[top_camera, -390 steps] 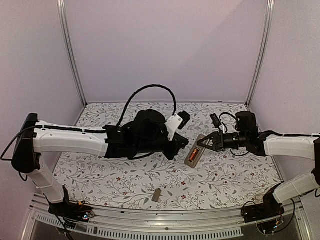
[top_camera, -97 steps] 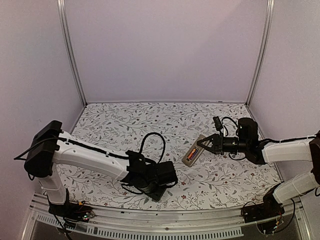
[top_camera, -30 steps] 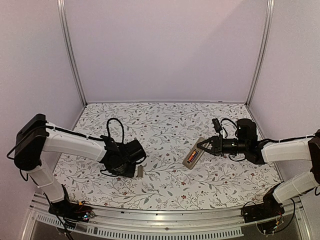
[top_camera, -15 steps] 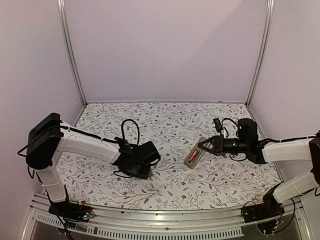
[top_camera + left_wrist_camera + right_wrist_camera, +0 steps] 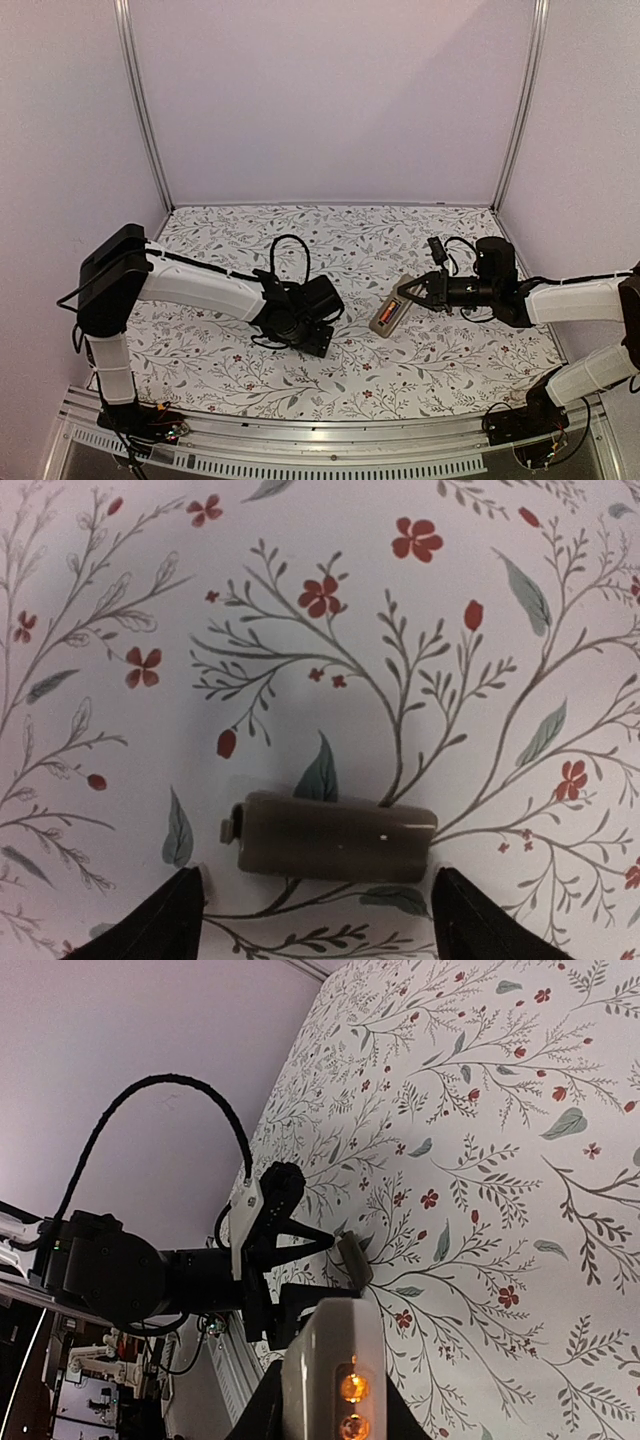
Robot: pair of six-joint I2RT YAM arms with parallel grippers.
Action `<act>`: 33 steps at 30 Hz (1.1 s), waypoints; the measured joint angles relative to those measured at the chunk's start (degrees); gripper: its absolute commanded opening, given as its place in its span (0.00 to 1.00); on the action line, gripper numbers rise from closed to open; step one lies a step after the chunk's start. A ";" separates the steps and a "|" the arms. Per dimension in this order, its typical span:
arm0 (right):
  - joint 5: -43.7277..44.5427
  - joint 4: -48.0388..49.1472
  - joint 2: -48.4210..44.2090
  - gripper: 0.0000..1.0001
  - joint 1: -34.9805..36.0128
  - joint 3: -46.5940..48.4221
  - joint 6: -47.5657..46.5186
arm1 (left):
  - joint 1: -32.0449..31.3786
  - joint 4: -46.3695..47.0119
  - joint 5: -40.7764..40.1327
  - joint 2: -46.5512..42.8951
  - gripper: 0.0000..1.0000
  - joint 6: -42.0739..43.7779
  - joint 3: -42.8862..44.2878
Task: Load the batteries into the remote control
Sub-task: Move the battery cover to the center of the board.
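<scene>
My left gripper (image 5: 318,885) stands wide, and the cover plate (image 5: 328,837) lies loose between its fingers, low in frame, with open table (image 5: 330,600) above. My right gripper (image 5: 410,291) clamps the remote control (image 5: 386,313) right of centre, batteries (image 5: 351,1388) glowing orange in its recess.

Plain lilac walls (image 5: 330,100) on three sides; metal corner posts (image 5: 140,100); floral-patterned tabletop (image 5: 330,235); even, soft light.
</scene>
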 measured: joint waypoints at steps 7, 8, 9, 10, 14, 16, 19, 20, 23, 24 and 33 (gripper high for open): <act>-0.02 -0.02 0.00 0.00 -0.35 0.00 -0.24 | 1.66 -0.83 1.53 1.03 0.93 11.10 2.10; -0.02 -0.02 0.00 0.00 -0.42 0.00 -0.28 | 2.03 -1.27 1.77 1.05 0.94 13.09 2.43; -0.04 -0.02 0.00 0.00 -0.50 0.00 -0.33 | 2.45 -1.44 2.21 1.07 0.94 15.47 2.73; -0.04 -0.04 0.00 0.00 -0.52 0.00 -0.42 | 2.91 -1.51 2.91 1.05 0.94 17.79 2.95; -0.31 -0.09 -0.20 0.00 -0.76 0.00 -0.55 | 5.97 -1.27 8.76 -1.14 0.92 33.35 1.53; -0.42 -0.17 -0.39 0.00 -0.85 0.00 -0.63 | 7.50 -1.25 12.57 -3.04 0.87 39.69 0.72; -0.81 -0.17 -0.50 0.00 -1.11 0.00 -0.63 | 10.86 -1.31 18.95 -5.73 0.85 47.47 0.63; -0.96 -0.22 -0.50 0.00 -1.29 0.02 -0.66 | 12.09 -1.05 21.42 -6.40 0.84 50.40 0.63; -1.68 -0.37 -0.50 0.00 -1.53 0.09 -0.63 | 14.10 -0.63 26.29 -6.86 0.82 58.47 0.66; -1.88 -0.39 -0.50 0.00 -1.60 0.13 -0.63 | 14.23 -0.76 27.36 -6.60 0.81 60.85 0.74; -3.04 -0.39 -0.48 0.00 -1.90 0.24 -0.61 | 14.21 -2.21 30.49 -2.71 0.78 75.32 2.36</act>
